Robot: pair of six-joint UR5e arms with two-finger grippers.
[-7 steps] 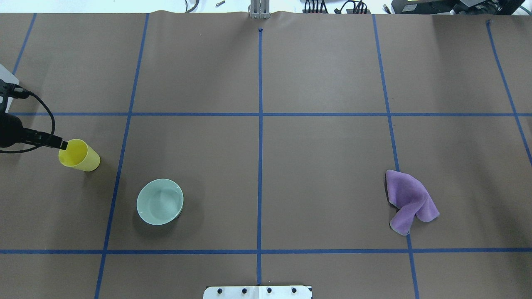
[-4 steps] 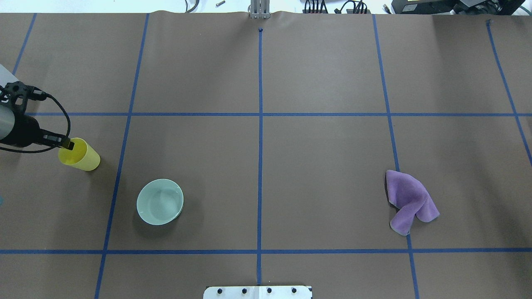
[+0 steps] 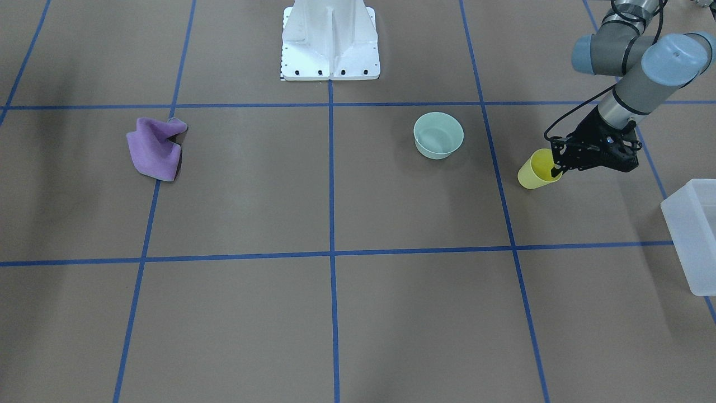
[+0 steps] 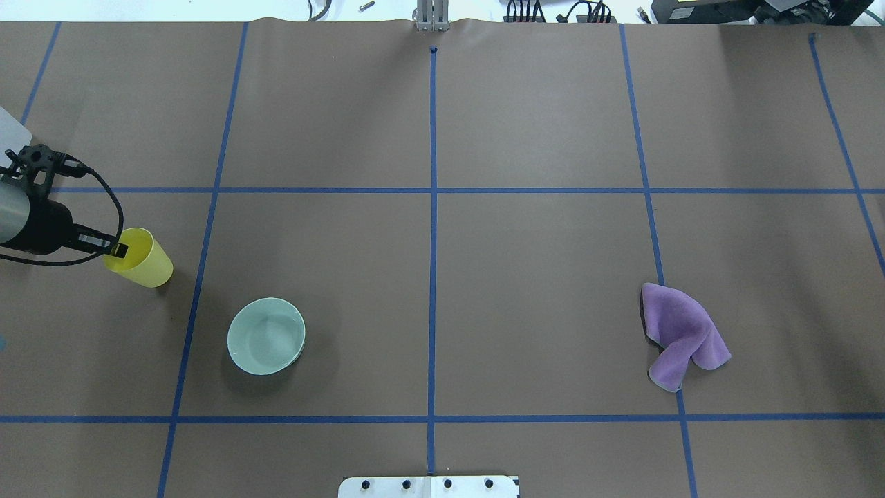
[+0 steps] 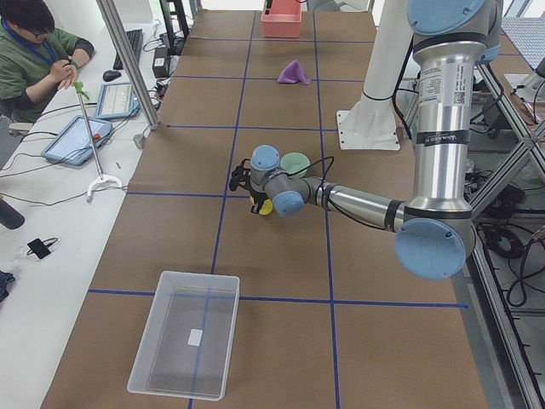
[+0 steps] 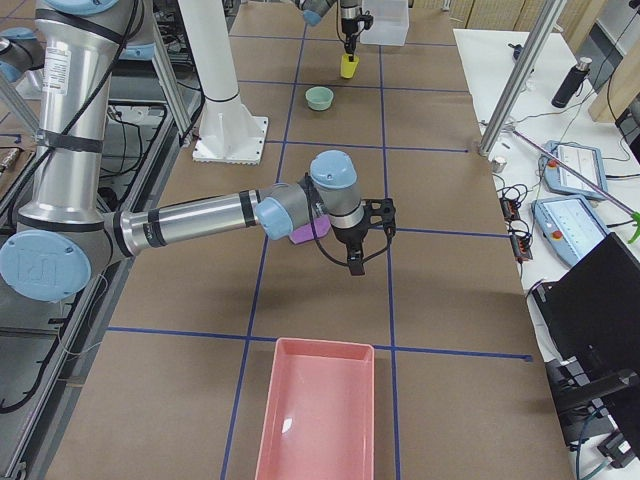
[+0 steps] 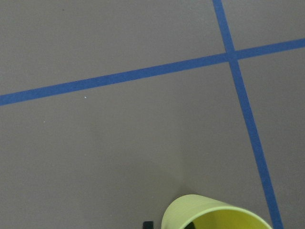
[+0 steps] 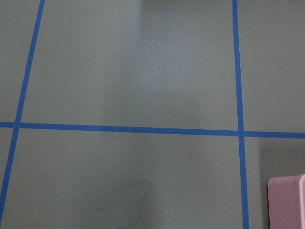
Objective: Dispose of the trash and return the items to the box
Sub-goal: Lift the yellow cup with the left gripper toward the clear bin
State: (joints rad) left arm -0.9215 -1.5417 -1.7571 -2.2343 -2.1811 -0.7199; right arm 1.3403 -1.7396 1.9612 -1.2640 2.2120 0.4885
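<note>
Yellow cup (image 4: 148, 266) pinched at rim by left gripper (image 4: 119, 249) (contact mostly hidden); right gripper (image 6: 355, 268) empty, whether open or closed unclear.

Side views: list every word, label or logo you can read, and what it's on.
Nothing reads clearly.
Print on the left arm: too small.
White sticker on the box: too small.
Logo on the right arm's joint cap: blurred.

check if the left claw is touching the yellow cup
Touching. The overhead view shows a finger of the left claw on the rim of the yellow cup, no gap.
</note>
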